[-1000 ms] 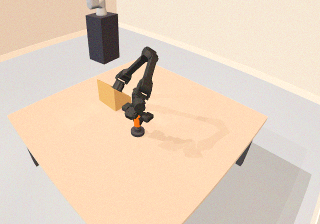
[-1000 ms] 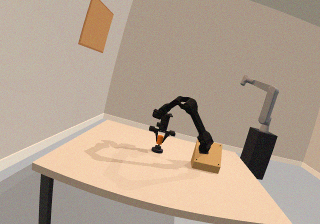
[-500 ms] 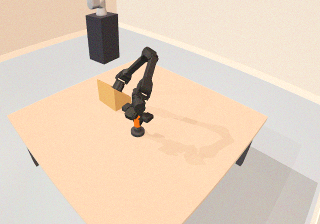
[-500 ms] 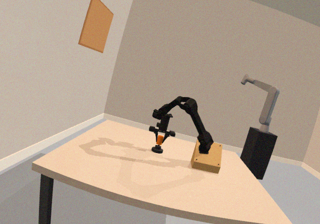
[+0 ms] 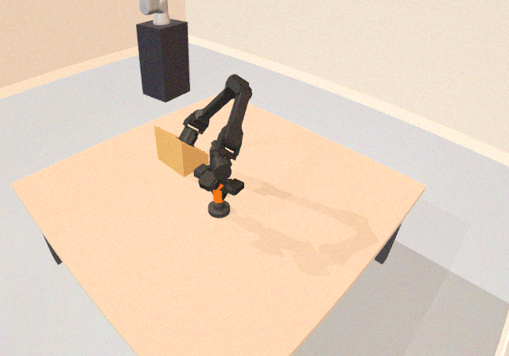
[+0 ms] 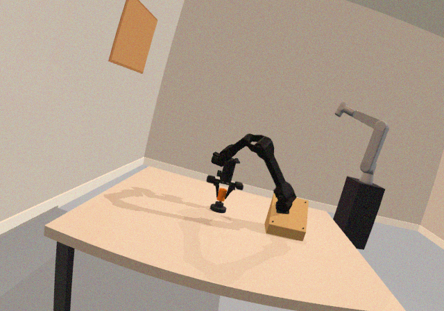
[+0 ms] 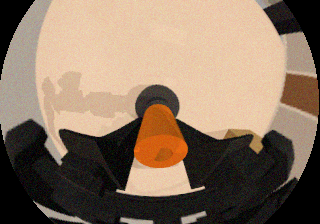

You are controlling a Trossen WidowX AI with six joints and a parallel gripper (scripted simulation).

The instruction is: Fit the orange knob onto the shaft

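The orange knob (image 5: 217, 196) (image 6: 222, 194) (image 7: 161, 146) is a tall cylinder held above the round dark pedestal (image 5: 219, 211) (image 6: 218, 209) (image 7: 145, 98). A short dark neck shows between the knob's lower end and the pedestal's wide base, so the knob is not down on the base. My gripper (image 5: 218, 192) (image 6: 223, 194) (image 7: 158, 121) is shut on the knob, one black finger on each side, and points down over the pedestal. The shaft's flat side is hidden, and how far the shaft reaches into the knob cannot be seen.
My arm stands on a yellowish wooden block (image 5: 172, 155) (image 6: 292, 221) on the table (image 5: 164, 261) (image 6: 172, 243). A grey arm (image 6: 374, 146) on a dark stand (image 5: 164, 60) (image 6: 358, 210) is beyond the table. An orange panel (image 6: 133, 33) hangs on a wall.
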